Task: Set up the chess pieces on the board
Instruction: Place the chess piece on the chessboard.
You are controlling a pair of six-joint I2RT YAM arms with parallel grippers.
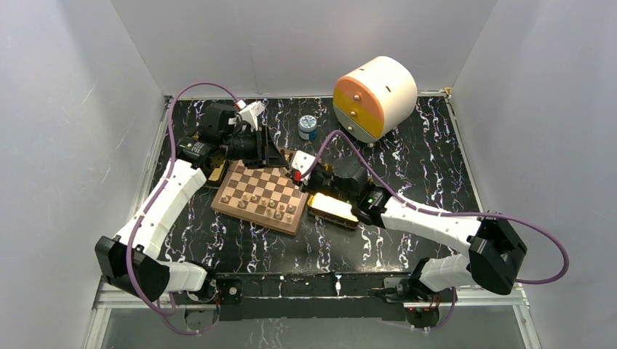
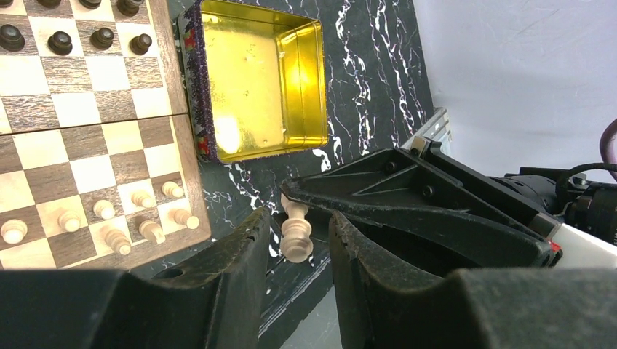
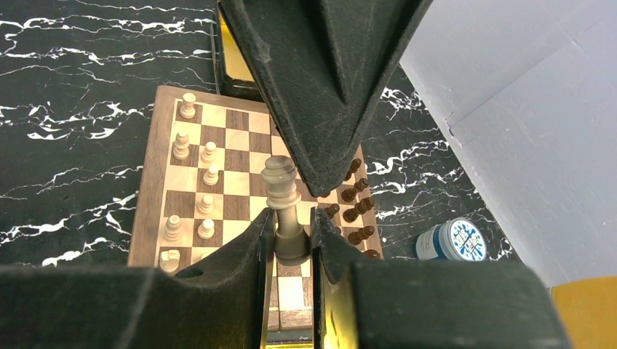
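- The small jar (image 3: 451, 240) has a blue and white printed lid, and the print is too small to read.
- One gold tray (image 2: 247, 73) has a dark patterned band with red spots on its outer wall. No words can be made out there.
- Counted:
  - one board (image 1: 268, 180)
  - two trays, the second gold tray (image 1: 333, 209) lying under the right arm just beside the board
  - one jar
  - one round cream drum (image 1: 375, 98) with an orange and yellow face
- About eleven pale pieces (image 3: 209, 151) stand on the board, in two rows at one end.
- Dark pieces (image 2: 60, 42) stand at the opposite end. The claws and the picture edges hide some, so their number cannot be told.
- One more pale chess piece (image 3: 281, 182) is off the board, held in the air.
- The right claw (image 3: 291, 214) is pressed together on the base of this piece, pinching it. The piece's head points out toward the other claw.
- The left claw (image 2: 300, 218) is partly open. Its fingers stand on either side of the same piece, with a gap showing on each side.
- In the overhead view the two claws meet tip to tip at the board's far right corner.
- The board lies in the middle of the black, white-veined table (image 1: 407, 160), between the two arms, with a gold tray just beside it on each of two opposite sides.
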